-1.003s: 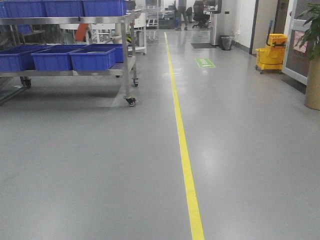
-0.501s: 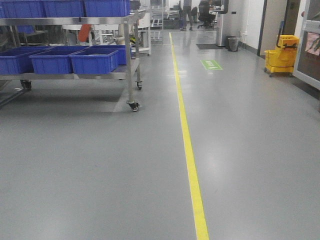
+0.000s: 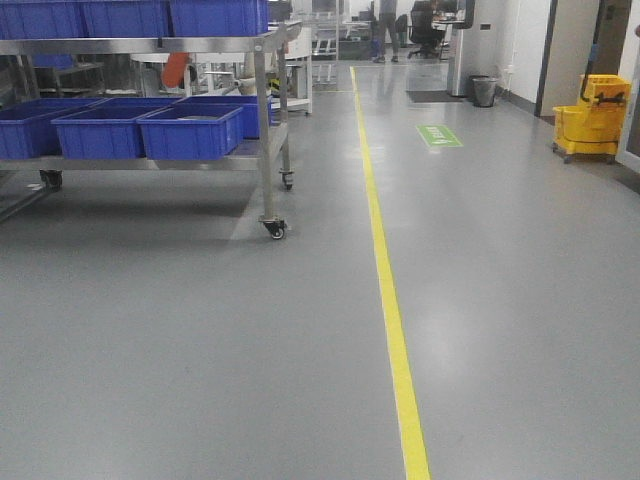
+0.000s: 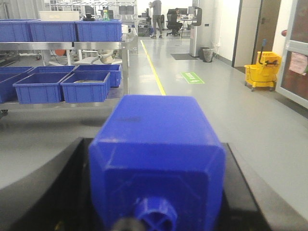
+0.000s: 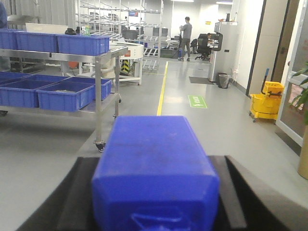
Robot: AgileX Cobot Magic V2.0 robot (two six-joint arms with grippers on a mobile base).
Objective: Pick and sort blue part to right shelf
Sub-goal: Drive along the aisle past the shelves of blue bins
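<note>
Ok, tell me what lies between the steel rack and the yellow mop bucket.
In the front-facing view, between the steel rack and the yellow mop bucket there is only bare grey floor, crossed by the yellow line, with a green floor marking.

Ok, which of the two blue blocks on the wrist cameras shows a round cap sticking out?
The blue part in the left wrist view; a ribbed cap juts from its near face. The right-view block has no protruding one.

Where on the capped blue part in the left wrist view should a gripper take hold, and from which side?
Grip the blue part across its two flat, parallel side walls, coming in from the cap end, one finger per wall. The sloped shoulders and round cap would likely slip. The dark fingers flank it this way.
</note>
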